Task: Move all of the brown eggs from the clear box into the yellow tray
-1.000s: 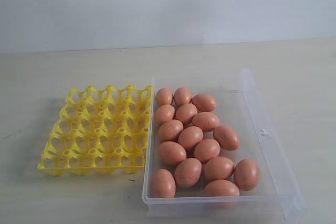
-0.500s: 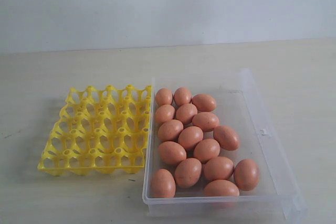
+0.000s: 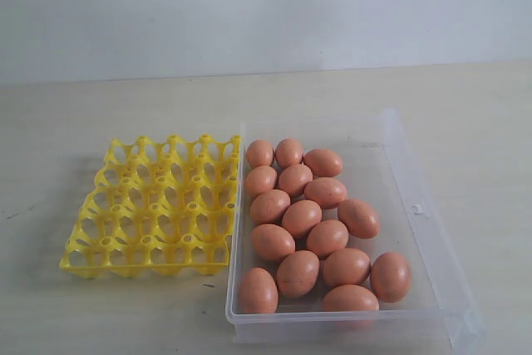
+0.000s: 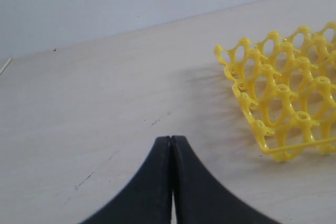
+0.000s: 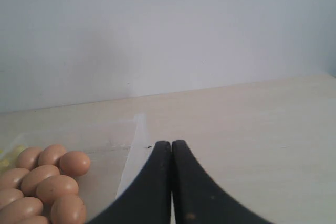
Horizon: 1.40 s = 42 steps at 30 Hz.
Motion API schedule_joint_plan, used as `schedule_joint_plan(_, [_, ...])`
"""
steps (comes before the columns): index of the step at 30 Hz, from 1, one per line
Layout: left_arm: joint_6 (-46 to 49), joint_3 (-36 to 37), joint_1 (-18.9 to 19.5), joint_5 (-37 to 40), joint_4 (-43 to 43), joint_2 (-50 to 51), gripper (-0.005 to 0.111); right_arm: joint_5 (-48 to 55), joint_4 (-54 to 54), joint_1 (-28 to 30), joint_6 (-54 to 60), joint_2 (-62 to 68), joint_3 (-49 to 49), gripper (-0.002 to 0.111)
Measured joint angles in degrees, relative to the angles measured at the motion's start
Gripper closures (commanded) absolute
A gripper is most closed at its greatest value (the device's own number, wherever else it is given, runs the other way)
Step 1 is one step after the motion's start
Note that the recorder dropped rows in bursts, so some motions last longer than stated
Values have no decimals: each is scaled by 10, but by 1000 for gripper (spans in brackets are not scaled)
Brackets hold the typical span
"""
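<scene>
Several brown eggs (image 3: 301, 218) lie packed in the left part of the clear box (image 3: 420, 230) on the right of the exterior view. The yellow tray (image 3: 154, 205) sits against the box's left wall with all its cups bare. Neither gripper shows in the exterior view. In the left wrist view my left gripper (image 4: 171, 139) is shut with nothing in it, over bare table beside a corner of the yellow tray (image 4: 283, 98). In the right wrist view my right gripper (image 5: 171, 143) is shut and holds nothing, above the clear box's wall (image 5: 134, 150), with the brown eggs (image 5: 47, 179) off to one side.
A pale wooden table (image 3: 83, 114) carries everything, and a white wall (image 3: 266, 6) stands behind it. The box has a small latch tab (image 3: 418, 208) on its right wall. The right part of the box floor (image 3: 391, 180) holds no eggs.
</scene>
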State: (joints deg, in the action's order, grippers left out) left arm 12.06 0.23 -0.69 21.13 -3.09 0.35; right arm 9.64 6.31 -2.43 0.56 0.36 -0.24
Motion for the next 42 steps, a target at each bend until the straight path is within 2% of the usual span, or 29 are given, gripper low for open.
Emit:
schedule_joint_plan(9, [0,0,0,0,0,0,107,-28,28,0,-6,0,0,108])
schedule_joint_plan(18, [0,0,0,0,0,0,107,-31,66,0,-128,0,-3,108])
schedule_joint_plan(22, [0,0,0,0,0,0,107,-13,74,0,-138,37,-51,108])
schedule_joint_plan(31, [0,0,0,0,0,0,107,106,11,-12,-123,305,-255,108])
schedule_joint_plan(42, [0,0,0,0,0,0,107,252,-70,-175,-1,706,-526,108])
